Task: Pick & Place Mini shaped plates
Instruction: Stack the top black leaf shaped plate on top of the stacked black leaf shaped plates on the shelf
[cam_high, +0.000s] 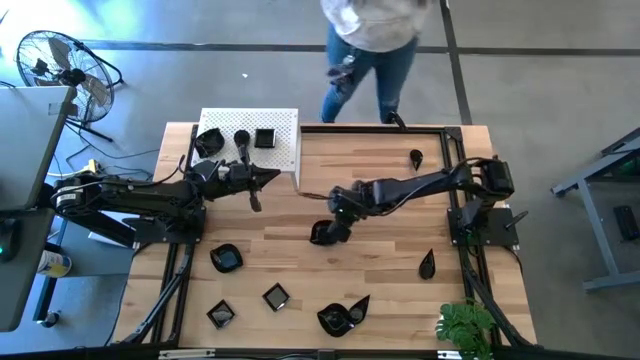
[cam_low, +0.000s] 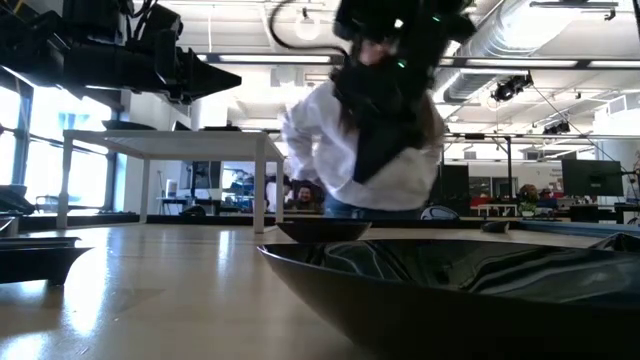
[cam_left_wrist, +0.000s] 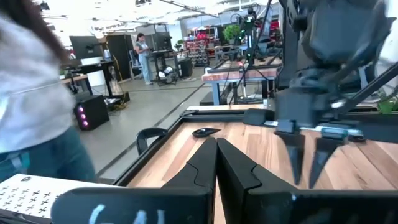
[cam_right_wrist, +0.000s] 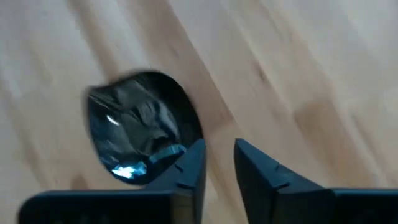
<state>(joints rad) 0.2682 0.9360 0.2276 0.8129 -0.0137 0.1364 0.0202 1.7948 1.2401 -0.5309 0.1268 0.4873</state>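
A: Where does the white stand (cam_high: 285, 150) sit?
B: At the table's (cam_high: 400, 260) far left corner, with three dishes (cam_high: 240, 139) on it.

A: And the loose plates?
B: Four lie along the near edge: one (cam_high: 226, 259) left, two (cam_high: 220, 314) nearer, one (cam_high: 341, 317) toward the middle. One plate (cam_high: 322, 234) lies at the centre under the right gripper (cam_high: 335, 226). A teardrop plate (cam_high: 427, 265) lies right, another (cam_high: 416, 157) far right.

A: The left gripper (cam_high: 270, 178)?
B: Just beside the stand's near edge.

The left arm reaches across from its side, its hand (cam_high: 262, 180) closed with fingers (cam_left_wrist: 214, 165) pressed together. The right arm stretches toward the middle, its hand (cam_right_wrist: 219, 163) pointing down, fingers slightly apart
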